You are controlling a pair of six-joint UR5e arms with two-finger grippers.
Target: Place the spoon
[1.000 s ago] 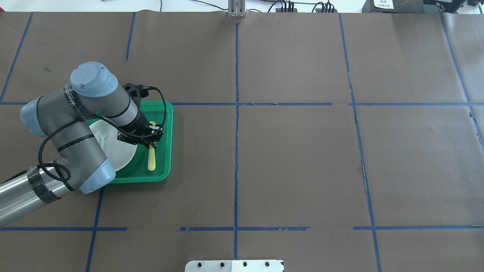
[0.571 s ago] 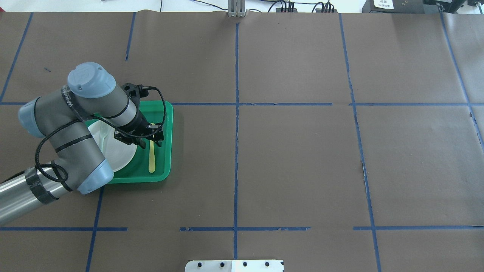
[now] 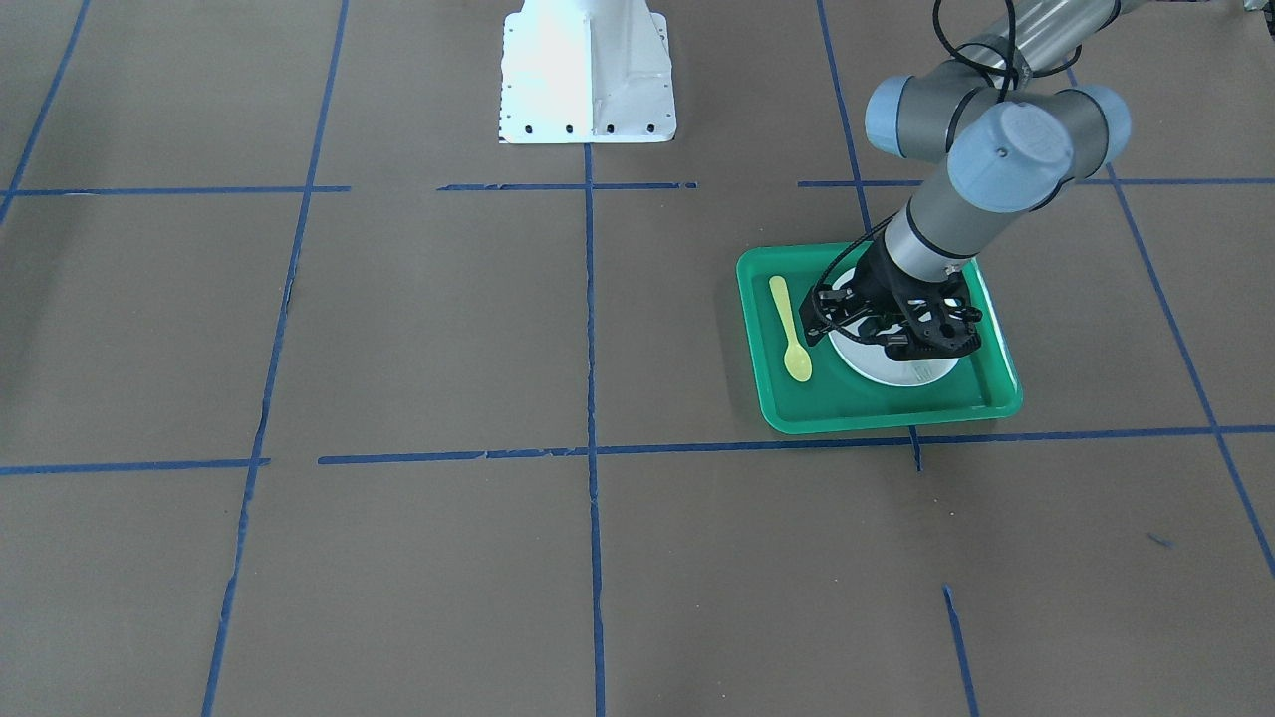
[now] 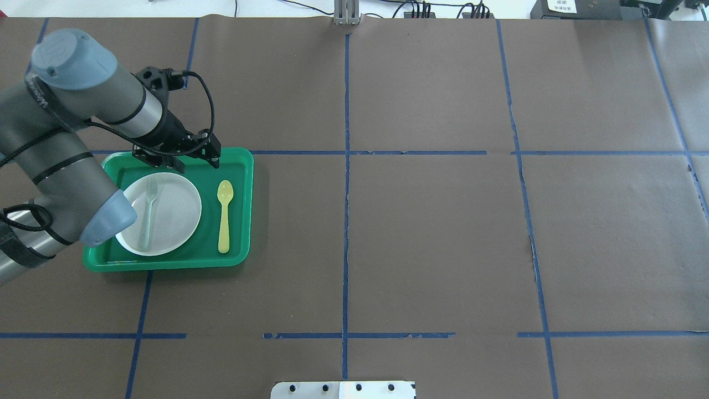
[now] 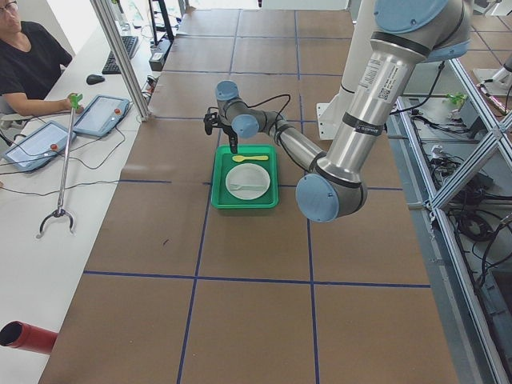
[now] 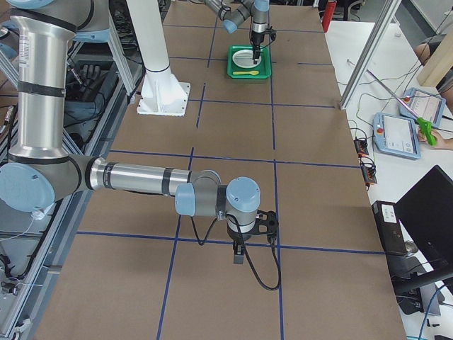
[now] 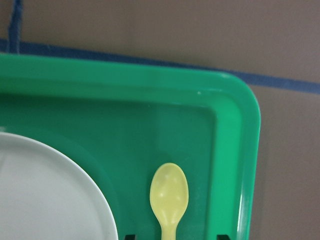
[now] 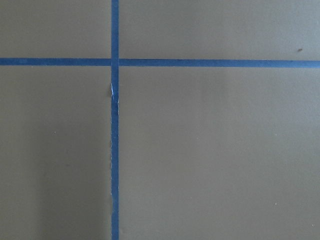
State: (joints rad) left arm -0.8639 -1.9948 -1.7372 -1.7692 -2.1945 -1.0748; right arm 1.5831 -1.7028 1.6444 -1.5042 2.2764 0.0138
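Note:
The yellow spoon (image 4: 224, 219) lies flat in the green tray (image 4: 247, 166), to the right of the white plate (image 4: 171, 216), with its bowl toward the far side. It also shows in the front view (image 3: 794, 334) and in the left wrist view (image 7: 169, 196). My left gripper (image 4: 197, 162) is open and empty. It hangs above the tray's far edge, apart from the spoon. My right gripper (image 6: 238, 253) points down over bare table far from the tray; I cannot tell whether it is open or shut.
A pale translucent fork (image 4: 148, 213) lies on the plate. The tray sits at the table's left side in the overhead view. Blue tape lines (image 4: 346, 221) cross the brown paper. A white mount plate (image 3: 586, 70) stands at the robot's base.
My left gripper was down around the spoon near its bowl. It has risen and moved to the tray's far edge. The spoon stays lying in the tray.

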